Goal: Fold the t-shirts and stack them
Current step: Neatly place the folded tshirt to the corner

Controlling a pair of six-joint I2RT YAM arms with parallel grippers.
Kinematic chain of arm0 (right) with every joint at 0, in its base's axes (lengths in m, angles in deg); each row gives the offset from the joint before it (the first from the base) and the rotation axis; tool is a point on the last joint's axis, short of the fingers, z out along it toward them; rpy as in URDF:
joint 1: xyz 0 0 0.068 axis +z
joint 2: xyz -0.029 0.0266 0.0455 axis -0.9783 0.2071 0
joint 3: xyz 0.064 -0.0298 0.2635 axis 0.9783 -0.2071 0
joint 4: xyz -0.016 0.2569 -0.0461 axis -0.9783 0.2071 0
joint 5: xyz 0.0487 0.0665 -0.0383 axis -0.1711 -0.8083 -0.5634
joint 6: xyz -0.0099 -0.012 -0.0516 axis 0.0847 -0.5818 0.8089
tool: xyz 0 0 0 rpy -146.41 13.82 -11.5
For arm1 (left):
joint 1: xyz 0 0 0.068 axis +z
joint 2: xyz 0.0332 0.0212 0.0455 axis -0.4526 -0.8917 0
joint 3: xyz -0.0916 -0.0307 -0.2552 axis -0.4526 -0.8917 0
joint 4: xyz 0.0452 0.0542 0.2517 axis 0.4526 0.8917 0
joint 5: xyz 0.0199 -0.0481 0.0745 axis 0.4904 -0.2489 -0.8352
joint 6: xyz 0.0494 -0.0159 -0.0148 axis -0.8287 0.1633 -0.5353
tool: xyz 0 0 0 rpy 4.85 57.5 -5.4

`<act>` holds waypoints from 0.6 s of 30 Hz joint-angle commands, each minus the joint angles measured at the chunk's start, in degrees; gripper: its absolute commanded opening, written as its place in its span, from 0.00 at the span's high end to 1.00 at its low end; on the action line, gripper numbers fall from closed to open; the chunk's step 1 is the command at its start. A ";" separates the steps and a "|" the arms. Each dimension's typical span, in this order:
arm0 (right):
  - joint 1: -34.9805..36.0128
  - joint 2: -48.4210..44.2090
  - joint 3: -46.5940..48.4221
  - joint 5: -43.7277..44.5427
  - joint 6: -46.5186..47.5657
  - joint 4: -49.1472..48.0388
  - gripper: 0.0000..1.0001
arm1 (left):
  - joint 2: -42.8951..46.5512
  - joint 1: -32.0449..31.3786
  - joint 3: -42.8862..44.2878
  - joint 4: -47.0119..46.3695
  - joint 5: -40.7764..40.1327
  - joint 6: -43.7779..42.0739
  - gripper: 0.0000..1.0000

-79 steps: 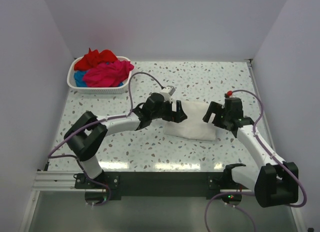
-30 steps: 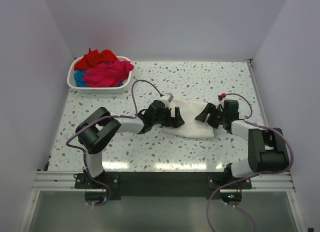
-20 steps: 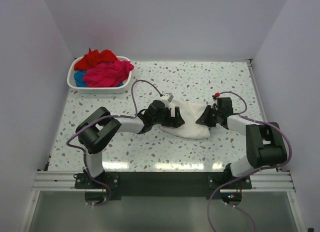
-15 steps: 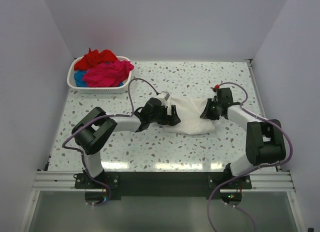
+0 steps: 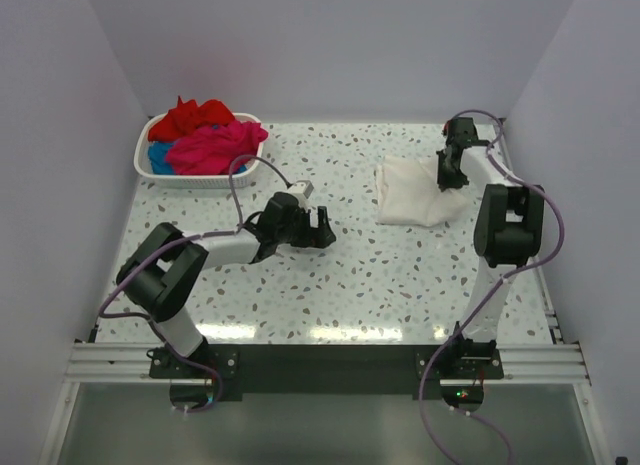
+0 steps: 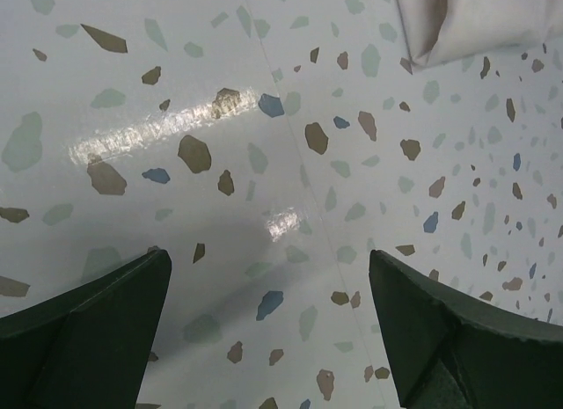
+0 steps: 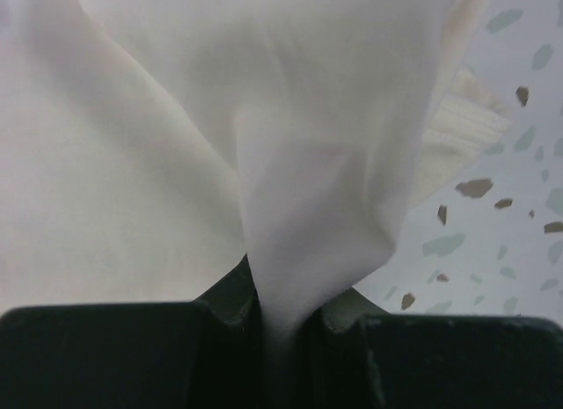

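A folded white t-shirt (image 5: 412, 193) lies at the back right of the table, its print hidden. My right gripper (image 5: 447, 177) is shut on a pinch of its cloth at the right edge; in the right wrist view the white t-shirt (image 7: 220, 119) funnels down between the black fingers (image 7: 220, 334). My left gripper (image 5: 318, 230) hovers open over bare tabletop left of centre, with nothing between its fingers (image 6: 97, 312); a corner of the white t-shirt (image 6: 479, 22) shows far ahead. Red, magenta-pink and blue t-shirts (image 5: 208, 140) fill the basket.
A white slatted basket (image 5: 200, 177) stands at the back left corner. White walls close in the table on the left, back and right. The right arm stretches along the right edge toward the back.
The right gripper closed on the white t-shirt and dragged it from the table's middle to the back right. The left gripper, still open, drew back to the left, off the shirt.
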 commanded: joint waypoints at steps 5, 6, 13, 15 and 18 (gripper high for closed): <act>-3.20 10.80 17.23 9.25 8.33 5.22 0.98 | 3.93 0.17 -1.10 3.56 -0.83 -2.60 0.00; -3.46 11.86 18.73 9.96 9.65 5.57 0.98 | 4.54 0.17 -1.28 4.00 -1.18 -2.69 0.00; -6.19 17.66 29.71 16.11 14.14 4.61 0.98 | 6.22 0.17 -2.51 6.81 -2.58 -2.43 0.00; -6.98 19.68 32.00 17.08 15.54 4.43 0.96 | 6.13 0.17 -2.69 7.34 -3.11 -2.52 0.00; -7.68 22.41 36.31 17.88 17.04 4.35 0.94 | 5.87 0.17 -2.86 8.13 -3.64 -2.78 0.00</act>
